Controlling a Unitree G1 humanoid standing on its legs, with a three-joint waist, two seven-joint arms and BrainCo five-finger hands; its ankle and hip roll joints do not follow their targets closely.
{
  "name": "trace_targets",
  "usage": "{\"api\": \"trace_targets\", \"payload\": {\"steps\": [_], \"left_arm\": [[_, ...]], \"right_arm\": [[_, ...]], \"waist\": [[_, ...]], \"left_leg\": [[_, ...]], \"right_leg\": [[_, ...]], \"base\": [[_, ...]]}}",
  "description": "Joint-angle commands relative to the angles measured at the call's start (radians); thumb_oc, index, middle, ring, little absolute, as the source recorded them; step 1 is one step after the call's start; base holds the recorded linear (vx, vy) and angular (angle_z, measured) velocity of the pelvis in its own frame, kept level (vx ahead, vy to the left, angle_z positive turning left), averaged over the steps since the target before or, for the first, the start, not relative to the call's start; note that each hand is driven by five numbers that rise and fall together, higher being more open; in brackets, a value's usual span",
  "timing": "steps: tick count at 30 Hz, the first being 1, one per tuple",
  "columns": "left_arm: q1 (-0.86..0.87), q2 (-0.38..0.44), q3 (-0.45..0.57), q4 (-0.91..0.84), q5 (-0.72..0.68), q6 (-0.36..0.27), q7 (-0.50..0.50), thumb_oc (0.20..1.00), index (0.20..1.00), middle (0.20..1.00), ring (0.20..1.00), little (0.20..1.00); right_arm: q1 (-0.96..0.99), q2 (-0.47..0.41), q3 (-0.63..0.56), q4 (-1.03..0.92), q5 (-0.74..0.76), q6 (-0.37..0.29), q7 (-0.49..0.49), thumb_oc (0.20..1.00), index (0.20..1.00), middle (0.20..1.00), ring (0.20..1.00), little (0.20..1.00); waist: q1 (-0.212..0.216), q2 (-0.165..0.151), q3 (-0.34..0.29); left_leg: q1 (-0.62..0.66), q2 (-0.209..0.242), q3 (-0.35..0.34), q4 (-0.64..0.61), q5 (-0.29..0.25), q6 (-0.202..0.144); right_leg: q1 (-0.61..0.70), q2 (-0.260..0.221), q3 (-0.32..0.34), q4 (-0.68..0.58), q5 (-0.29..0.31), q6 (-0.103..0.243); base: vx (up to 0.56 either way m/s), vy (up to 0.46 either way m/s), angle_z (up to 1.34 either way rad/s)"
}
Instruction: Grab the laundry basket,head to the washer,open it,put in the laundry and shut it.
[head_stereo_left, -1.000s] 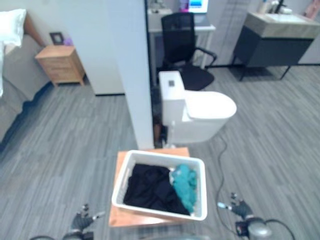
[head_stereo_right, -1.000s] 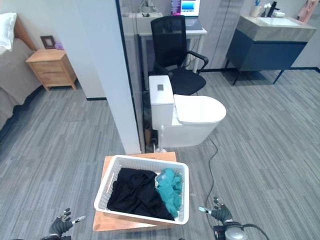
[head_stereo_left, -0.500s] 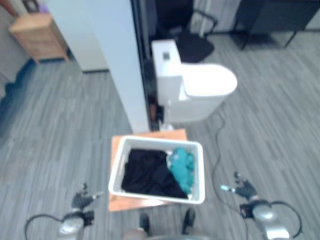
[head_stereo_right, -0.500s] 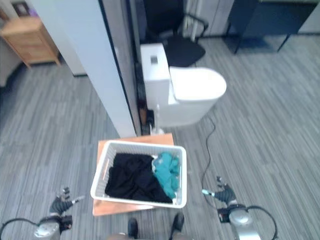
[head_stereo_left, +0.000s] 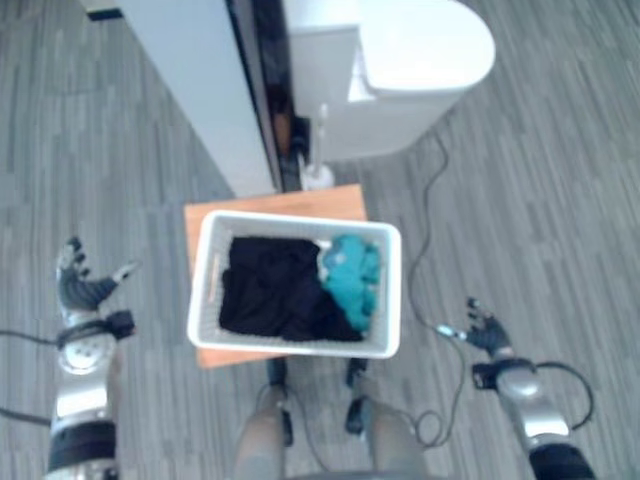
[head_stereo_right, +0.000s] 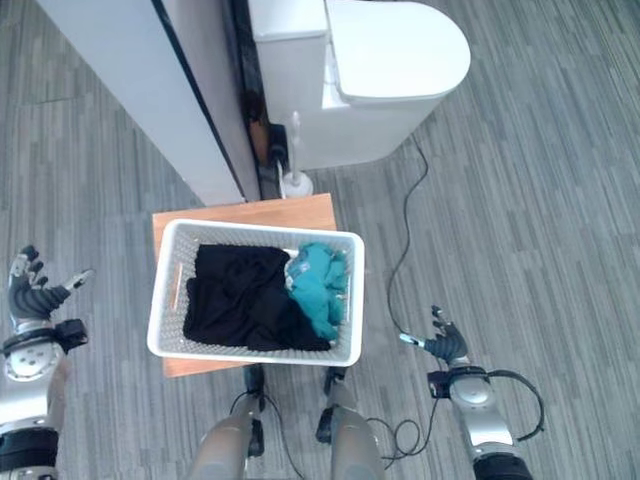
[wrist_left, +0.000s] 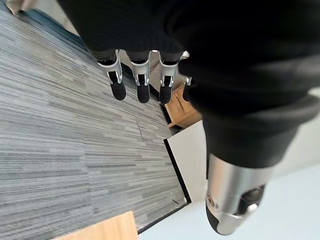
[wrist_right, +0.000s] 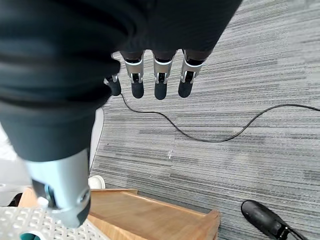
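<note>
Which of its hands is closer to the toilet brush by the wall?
Right, though only slightly. The left hand is off to the left of the toilet brush; the right hand sits to its right, past the laundry basket.

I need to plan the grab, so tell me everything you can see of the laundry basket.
The laundry basket is a white rectangular tub, plastic by its look, with perforated walls and a rounded rim. It sits upright on a low wooden stand, near a toilet. Inside lie black clothes and a teal garment towards the robot's right end. The left hand and right hand are open, one on each side, apart from it.
</note>
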Motion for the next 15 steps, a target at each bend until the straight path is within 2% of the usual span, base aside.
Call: {"api": "trace_targets", "payload": {"steps": [1, 15], "left_arm": [[0.012, 0.07, 0.028, -0.019, 0.038, -0.033, 0.037, 1.0, 1.0, 1.0, 1.0, 1.0], [0.054, 0.07, 0.06, -0.101, 0.042, -0.016, 0.022, 1.0, 1.0, 1.0, 1.0, 1.0]], "right_arm": [[-0.006, 0.006, 0.003, -0.009, -0.003, -0.031, -0.01, 1.0, 1.0, 1.0, 1.0, 1.0], [-0.016, 0.015, -0.051, -0.135, 0.036, -0.042, -0.044, 1.0, 1.0, 1.0, 1.0, 1.0]], "waist": [[0.012, 0.017, -0.019], [0.016, 0.028, -0.013]], "left_leg": [[-0.063, 0.018, -0.104, -0.031, 0.02, -0.003], [-0.088, 0.009, -0.106, -0.031, 0.022, 0.003]], "right_leg": [[0.029, -0.084, -0.027, 0.011, -0.059, 0.1], [0.0, -0.089, -0.025, 0.012, -0.047, 0.102]], "base": [[0.0, 0.0, 0.0], [0.0, 0.002, 0.0]]}}
